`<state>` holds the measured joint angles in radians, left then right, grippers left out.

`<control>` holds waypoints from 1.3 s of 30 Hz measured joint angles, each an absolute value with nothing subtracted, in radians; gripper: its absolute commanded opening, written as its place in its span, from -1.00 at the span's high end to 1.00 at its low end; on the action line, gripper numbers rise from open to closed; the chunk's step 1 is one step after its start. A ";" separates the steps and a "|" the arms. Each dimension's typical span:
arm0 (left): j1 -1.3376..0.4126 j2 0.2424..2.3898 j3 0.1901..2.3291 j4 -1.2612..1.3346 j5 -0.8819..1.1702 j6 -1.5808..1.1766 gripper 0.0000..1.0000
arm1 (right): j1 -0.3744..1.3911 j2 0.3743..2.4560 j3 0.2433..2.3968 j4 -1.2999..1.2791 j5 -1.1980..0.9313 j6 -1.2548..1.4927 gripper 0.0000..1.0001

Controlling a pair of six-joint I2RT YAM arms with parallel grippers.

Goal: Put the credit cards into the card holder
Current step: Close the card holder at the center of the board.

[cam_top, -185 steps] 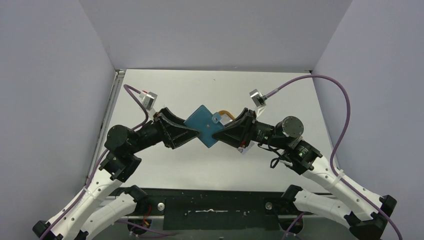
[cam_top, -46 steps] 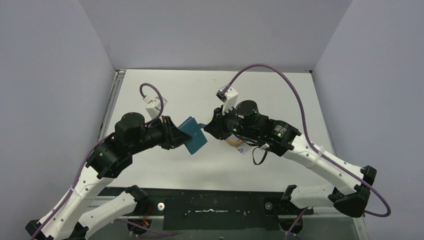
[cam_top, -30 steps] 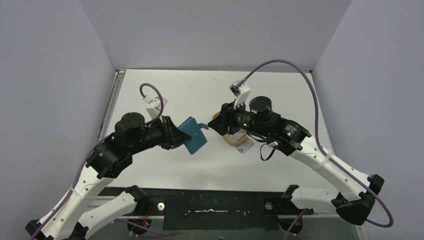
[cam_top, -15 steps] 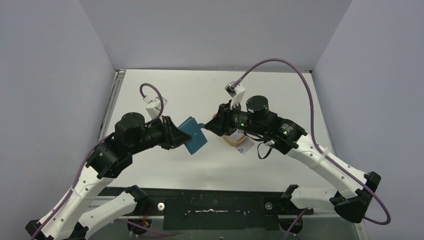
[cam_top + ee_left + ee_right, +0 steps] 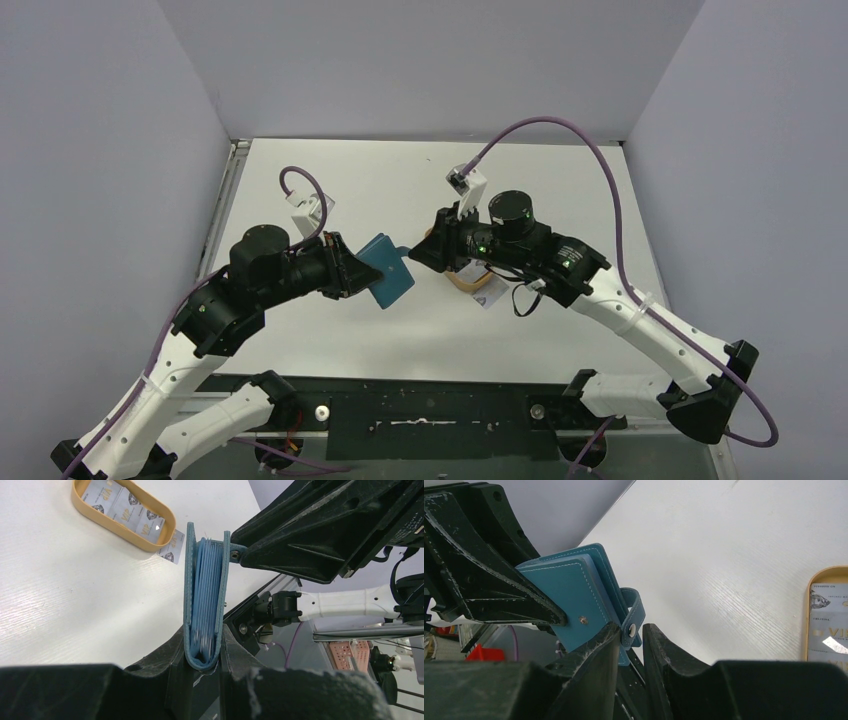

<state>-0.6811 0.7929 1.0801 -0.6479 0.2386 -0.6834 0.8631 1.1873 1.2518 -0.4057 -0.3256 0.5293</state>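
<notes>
The left claw (image 5: 202, 646) is clenched on the fold of the wallet (image 5: 205, 580), holding it clear of the desk (image 5: 380, 180) between the two arms. From the left wrist the wallet shows edge-on, its covers nearly together and the light blue pockets packed between them. The right claw (image 5: 631, 635) meets it from the other side, with the snap tab (image 5: 634, 612) lying between its two fingers. The fingers sit close on either side of the tab, but I cannot tell whether they pinch it. The cards (image 5: 122, 507) lie face up in the orange tray (image 5: 120, 530) on the desk, beyond the wallet and beneath the right arm. One loose card (image 5: 172, 549) lies on the desk just beside the tray's end. No card is in either claw.
</notes>
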 measured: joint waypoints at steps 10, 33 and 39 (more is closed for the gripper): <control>-0.681 0.793 1.080 -0.648 0.239 -0.683 1.00 | 0.862 1.192 1.252 -0.406 -0.331 0.530 0.55; -0.681 0.797 1.080 -0.649 0.237 -0.683 1.00 | 0.844 1.180 1.245 -0.412 -0.352 0.523 1.00; -0.681 0.827 1.088 -0.667 0.235 -0.684 1.00 | 0.844 1.180 1.259 -0.480 -0.380 0.435 1.00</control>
